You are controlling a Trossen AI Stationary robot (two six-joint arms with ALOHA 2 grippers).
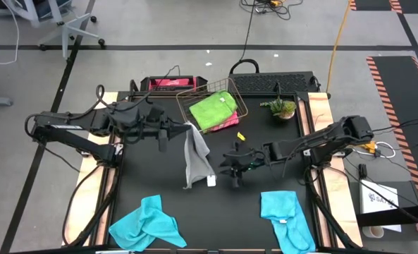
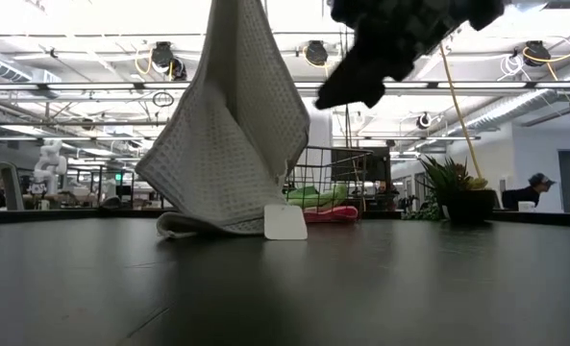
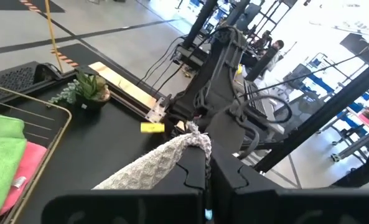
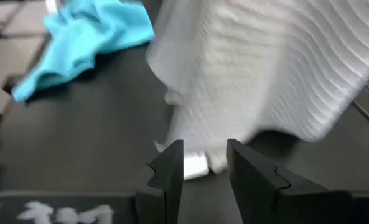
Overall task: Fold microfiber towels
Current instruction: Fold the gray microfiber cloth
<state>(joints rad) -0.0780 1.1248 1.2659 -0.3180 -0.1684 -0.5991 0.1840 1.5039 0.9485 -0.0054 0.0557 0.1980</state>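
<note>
A light grey towel [image 1: 197, 156] hangs from my left gripper [image 1: 186, 129], which is shut on its top end above the middle of the table. The towel's lower end [image 2: 203, 226] lies bunched on the table, with a white tag [image 2: 285, 222] beside it. My right gripper [image 1: 231, 168] stands open a little to the right of the towel's lower part, pointing at it; in the right wrist view its fingers [image 4: 168, 168] stop short of the cloth [image 4: 265, 74]. Two turquoise towels [image 1: 149, 224] [image 1: 286, 219] lie near the front edge, the left one crumpled, the right one roughly folded. My left gripper pinches a bunched corner of the grey towel [image 3: 193, 140] between its two fingers [image 3: 184, 180]. The fingers come nearly level from the table's left side. The towel hangs slack below them, with its lower end resting on the table.
A copper wire basket [image 1: 238, 95] at the back holds a lime green towel [image 1: 213, 109] and a pink one [image 1: 230, 123]. A small potted plant [image 1: 280, 108] stands at the back right, and a yellow scrap [image 1: 240, 135] lies near the basket. Bare black tabletop [image 1: 223, 219] lies between the turquoise towels.
</note>
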